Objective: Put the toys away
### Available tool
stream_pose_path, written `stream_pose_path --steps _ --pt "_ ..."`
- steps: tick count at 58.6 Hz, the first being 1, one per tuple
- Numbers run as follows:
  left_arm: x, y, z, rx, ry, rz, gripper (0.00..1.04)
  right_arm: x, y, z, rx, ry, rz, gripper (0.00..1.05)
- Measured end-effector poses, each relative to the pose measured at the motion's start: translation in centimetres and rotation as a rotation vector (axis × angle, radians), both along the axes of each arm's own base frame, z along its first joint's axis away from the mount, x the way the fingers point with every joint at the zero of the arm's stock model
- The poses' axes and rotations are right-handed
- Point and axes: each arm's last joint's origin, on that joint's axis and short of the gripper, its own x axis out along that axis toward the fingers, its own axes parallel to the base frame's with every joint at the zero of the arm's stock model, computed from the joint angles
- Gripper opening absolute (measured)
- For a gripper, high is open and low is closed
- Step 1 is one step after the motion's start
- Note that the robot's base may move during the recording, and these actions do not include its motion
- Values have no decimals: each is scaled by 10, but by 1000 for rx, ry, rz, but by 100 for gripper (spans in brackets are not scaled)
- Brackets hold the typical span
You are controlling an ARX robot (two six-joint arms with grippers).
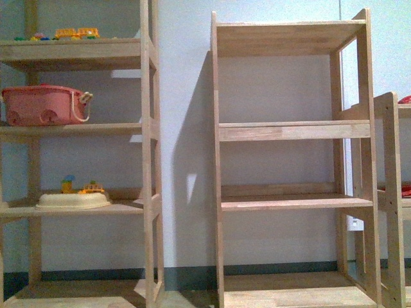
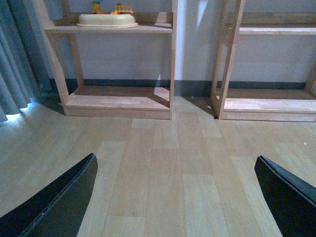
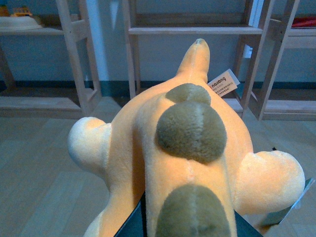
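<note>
Left gripper (image 2: 175, 159): released, the two black fingers (image 2: 59, 202) are spread wide with nothing between them.
Between left fingers: only bare wood-look floor (image 2: 168, 187).
Beyond left fingertips: a wooden shelf unit (image 2: 118, 101) stands on the floor. A cream tray (image 2: 107, 20) sits on its low shelf.
Right gripper (image 3: 217, 217): grasping the plush toy (image 3: 192, 128). One dark finger (image 3: 132, 224) shows against each side of its near end.
Plush toy: orange-yellow with olive-brown patches down the back. It is held between the right fingers, with the body running out past the fingertips and clear of the floor. A pale stubby limb sticks out on each side.
Paper tag (image 3: 223, 83): white, beside the toy's far tip, well past the fingertips.
Beyond the toy: an empty-shelved unit (image 3: 195, 29) against the wall.
Front view: neither arm shows. A pink basket (image 1: 45, 104) sits on the left unit's middle shelf.
</note>
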Motion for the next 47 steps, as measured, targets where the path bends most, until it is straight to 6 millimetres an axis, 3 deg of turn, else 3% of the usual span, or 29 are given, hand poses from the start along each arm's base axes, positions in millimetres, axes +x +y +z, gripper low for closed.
stream_pose_path --steps 47 --pt "0 0 0 0 0 -1 99 0 0 0 0 1 -3 10"
